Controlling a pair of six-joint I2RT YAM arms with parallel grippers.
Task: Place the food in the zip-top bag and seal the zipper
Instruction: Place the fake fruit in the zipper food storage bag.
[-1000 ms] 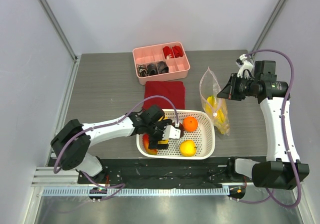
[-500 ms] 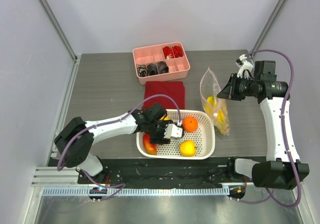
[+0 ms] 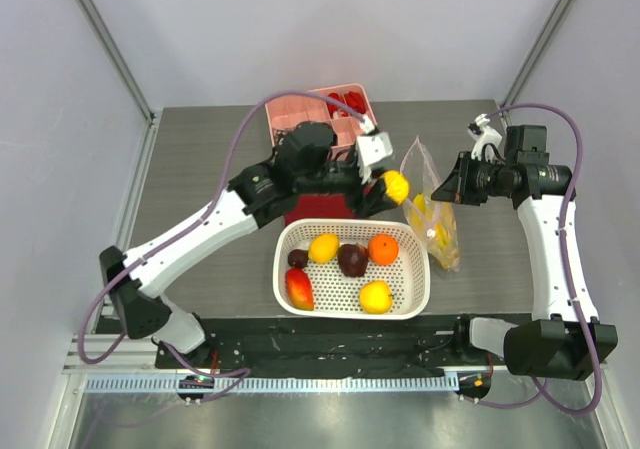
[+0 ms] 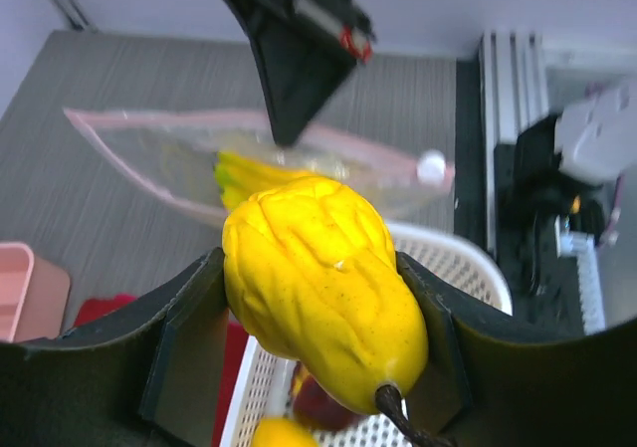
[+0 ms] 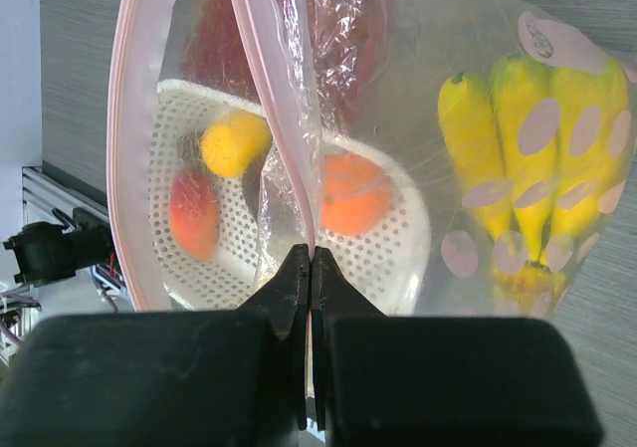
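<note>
1. While you hold a yellow bell pepper in the left gripper (image 3: 392,184), jaws part-open and clamped on its sides, you're mid-transfer. It hangs over the red cloth (image 3: 325,207), just beside the zip-top bag (image 3: 425,184).
2. Your right gripper (image 5: 311,268) is fully closed, pinching one lip of the bag's mouth and holding it up. The zipper (image 5: 129,118) is unsealed. The banana (image 5: 518,148) is already inside.
3. Next move, my read: carry the pepper over the mouth and lower it between the lips. Let go only once it's inside. The film is floppy and could fold.
4. In the white basket (image 3: 420,269) remain an orange (image 3: 382,248), two lemons (image 3: 323,247), two plums (image 3: 352,259) and a mango (image 3: 299,288). Sealing is a long way off.
5. The surface (image 3: 200,169) is dark grey wood-grain, with a pink tray (image 3: 310,96) at its far side. Plain white walls, metal corner posts.
</note>
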